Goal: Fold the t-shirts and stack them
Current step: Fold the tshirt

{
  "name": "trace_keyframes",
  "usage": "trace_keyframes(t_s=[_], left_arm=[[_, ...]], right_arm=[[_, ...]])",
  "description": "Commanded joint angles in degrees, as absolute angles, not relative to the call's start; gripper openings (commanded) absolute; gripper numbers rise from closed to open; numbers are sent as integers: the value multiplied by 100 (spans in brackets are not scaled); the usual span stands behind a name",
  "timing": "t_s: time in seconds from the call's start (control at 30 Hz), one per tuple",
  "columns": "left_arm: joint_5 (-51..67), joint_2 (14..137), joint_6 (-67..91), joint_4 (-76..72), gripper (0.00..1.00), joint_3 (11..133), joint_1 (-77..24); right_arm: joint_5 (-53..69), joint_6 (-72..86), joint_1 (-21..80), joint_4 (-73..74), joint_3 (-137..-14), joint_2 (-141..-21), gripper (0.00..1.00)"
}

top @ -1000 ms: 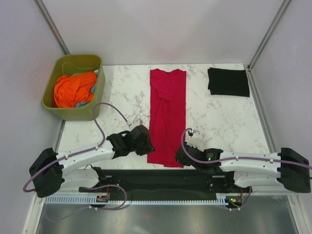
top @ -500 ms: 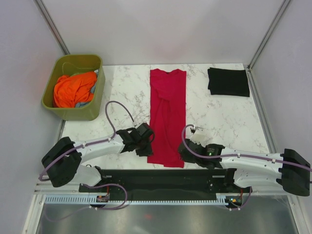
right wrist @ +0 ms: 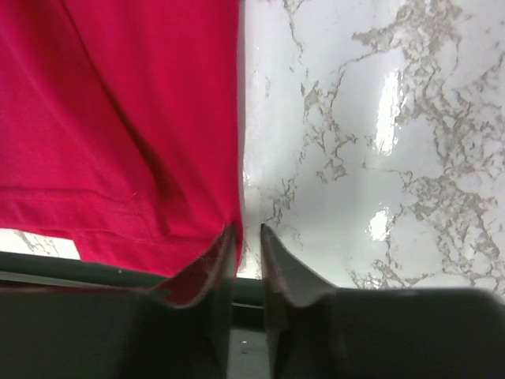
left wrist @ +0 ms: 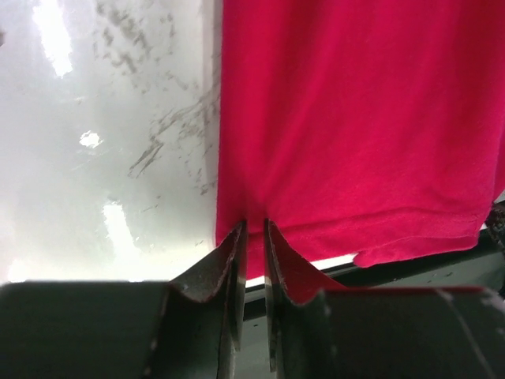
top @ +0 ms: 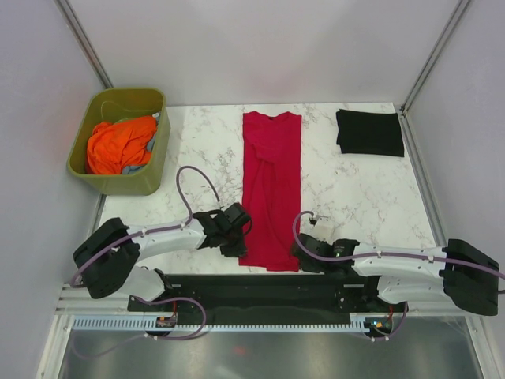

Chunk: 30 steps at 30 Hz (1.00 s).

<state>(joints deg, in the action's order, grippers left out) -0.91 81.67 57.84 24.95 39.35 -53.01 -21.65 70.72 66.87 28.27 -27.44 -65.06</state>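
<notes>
I see the left gripper (left wrist: 252,229) pinching the near left corner of the red shirt (top: 271,181) | right gripper (right wrist: 246,230) is at its near right corner, fingers almost together, I cannot tell if they hold cloth | red shirt lies long and flat in the middle of the table (top: 355,197) | black shirt (top: 369,133) lies folded at the far right

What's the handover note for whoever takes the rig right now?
Left end effector: shut on the red t-shirt, at its near-left hem corner.
Right end effector: fingers nearly together at the near-right hem corner; grip unclear.
The red t-shirt lies flat mid-table, a long narrow strip; black t-shirt folded, far right.
Done: black folded.
Left: fold red crosswise, stack with black.
</notes>
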Motion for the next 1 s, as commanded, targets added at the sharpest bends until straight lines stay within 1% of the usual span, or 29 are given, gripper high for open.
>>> trace_keyframes(t_s=[0.0,0.07,0.1,0.13,0.2,0.23,0.33,0.53,0.57,0.6,0.63,0.8,0.93,0.97], left_arm=[[-237,7823,5827,2812,22,3762,-5344],[-369,7648,5818,3032,23,3788,-5344],[-413,7603,5827,3093,24,3797,-5344],[-457,7550,5818,3163,25,3788,-5335],[-457,7410,5827,3296,27,3788,-5344],[-431,7357,5810,3296,30,3797,-5344],[-133,7242,5766,3226,34,3797,-5344],[377,7242,5494,2778,36,3832,-5344],[395,7251,5476,2751,37,3849,-5344],[413,7277,5476,2734,37,3867,-5344],[474,7295,5476,2681,37,3893,-5344],[580,7698,5414,2619,36,4209,-5361],[633,8103,5598,2680,23,4569,-5370],[642,8260,5633,2681,23,4623,-5370]], right_arm=[[-2118,7198,6662,2725,-2540,-6495,20],[-2118,7198,6662,2733,-2488,-6460,13],[-2118,7224,6671,2733,-2453,-6416,5],[-2109,7242,6662,2742,-2443,-6390,0],[-2101,7268,6671,2803,-2426,-6320,0],[-2101,7277,6671,2821,-2426,-6285,0],[-2109,7286,6662,2944,-2461,-6153,0],[-2127,7269,6671,3102,-2662,-6108,0],[-2127,7260,6671,3155,-2707,-6117,1],[-2092,7251,6662,3181,-2751,-6135,6],[-2083,7225,6662,3190,-2838,-6135,8],[-2083,7154,6662,3261,-3032,-6135,17],[-2074,7163,6671,3278,-3032,-6117,20],[-2074,7172,6671,3278,-3024,-6065,20]])
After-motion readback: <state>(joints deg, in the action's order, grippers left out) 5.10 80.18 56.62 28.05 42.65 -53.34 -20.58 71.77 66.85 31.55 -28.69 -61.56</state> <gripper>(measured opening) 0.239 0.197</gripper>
